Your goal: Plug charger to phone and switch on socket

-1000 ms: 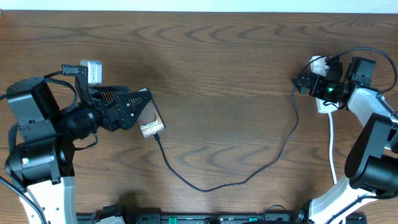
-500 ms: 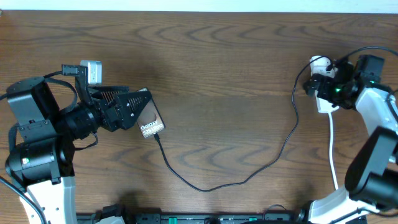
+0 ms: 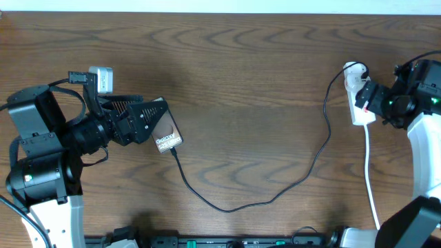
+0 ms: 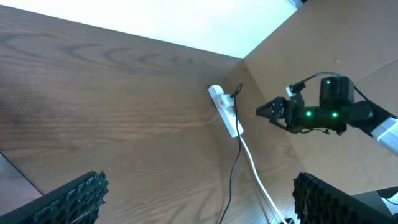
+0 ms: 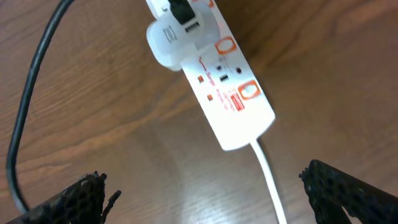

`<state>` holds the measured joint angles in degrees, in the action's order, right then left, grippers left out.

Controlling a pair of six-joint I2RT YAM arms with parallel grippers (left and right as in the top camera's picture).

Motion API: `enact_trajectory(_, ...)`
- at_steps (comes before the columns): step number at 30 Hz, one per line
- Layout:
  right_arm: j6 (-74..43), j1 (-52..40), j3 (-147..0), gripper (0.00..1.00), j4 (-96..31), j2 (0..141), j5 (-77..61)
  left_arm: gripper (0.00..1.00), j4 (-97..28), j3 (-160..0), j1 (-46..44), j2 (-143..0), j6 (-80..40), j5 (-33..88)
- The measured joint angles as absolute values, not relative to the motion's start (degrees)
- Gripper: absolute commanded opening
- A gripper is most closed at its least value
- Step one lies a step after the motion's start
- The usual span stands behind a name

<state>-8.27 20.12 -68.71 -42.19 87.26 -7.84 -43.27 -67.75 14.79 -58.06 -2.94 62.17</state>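
At the brown wooden counter's (image 3: 241,69) right edge, the right tool (image 5: 208,183), fingers apart, hovers over the small white red-marked power strip (image 5: 227,93), drawing up and away from it.

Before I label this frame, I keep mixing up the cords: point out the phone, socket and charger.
phone (image 3: 169,131): overhead view, on its brown lettered face.
socket (image 5: 230,93): right wrist view, on its white body beside the red markings.
charger (image 3: 275,198): overhead view, on the black cable's low slack curve.
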Motion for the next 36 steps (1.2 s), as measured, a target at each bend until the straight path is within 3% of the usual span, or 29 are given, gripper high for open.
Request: enact_trajectory(36, -10.3, 20.1, -68.7, 0.99, -46.1, 86.2, -7.4, 0.98, -43.4, -67.7, 12.0, -57.2, -2.9, 58.8)
